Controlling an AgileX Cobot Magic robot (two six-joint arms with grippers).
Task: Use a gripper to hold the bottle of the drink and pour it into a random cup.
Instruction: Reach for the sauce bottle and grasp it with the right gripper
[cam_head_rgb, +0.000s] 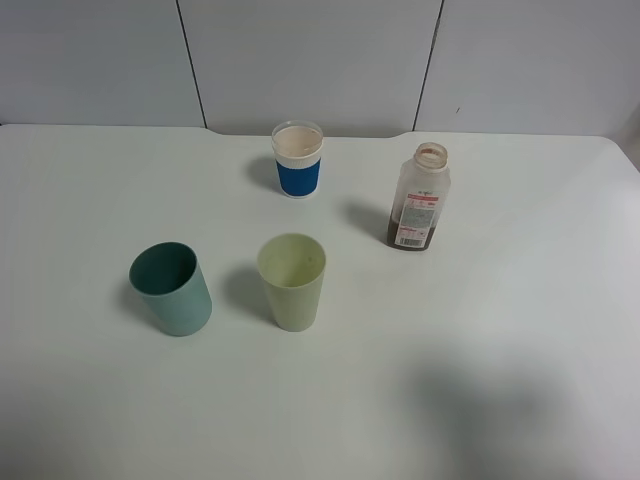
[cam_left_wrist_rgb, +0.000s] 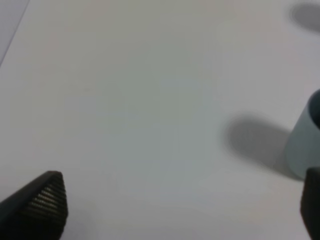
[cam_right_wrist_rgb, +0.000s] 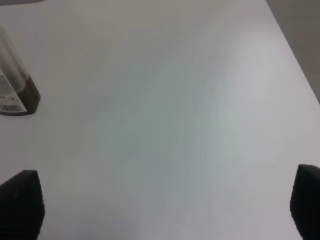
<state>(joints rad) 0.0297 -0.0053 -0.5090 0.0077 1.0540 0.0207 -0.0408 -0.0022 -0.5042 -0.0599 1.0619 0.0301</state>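
Note:
The bottle (cam_head_rgb: 419, 198) stands upright and capless at the back right of the table, with brown drink (cam_head_rgb: 409, 236) in its bottom part. It also shows in the right wrist view (cam_right_wrist_rgb: 14, 85). The pale yellow-green cup (cam_head_rgb: 292, 281) stands upright and empty near the middle. Neither arm shows in the exterior high view. My left gripper (cam_left_wrist_rgb: 182, 207) is open and empty over bare table. My right gripper (cam_right_wrist_rgb: 165, 207) is open and empty, some way from the bottle.
A teal tumbler (cam_head_rgb: 171, 288) stands left of the yellow-green cup; its edge shows in the left wrist view (cam_left_wrist_rgb: 305, 145). A white cup with a blue band (cam_head_rgb: 298, 160) stands at the back. The table's right edge (cam_right_wrist_rgb: 295, 55) shows in the right wrist view.

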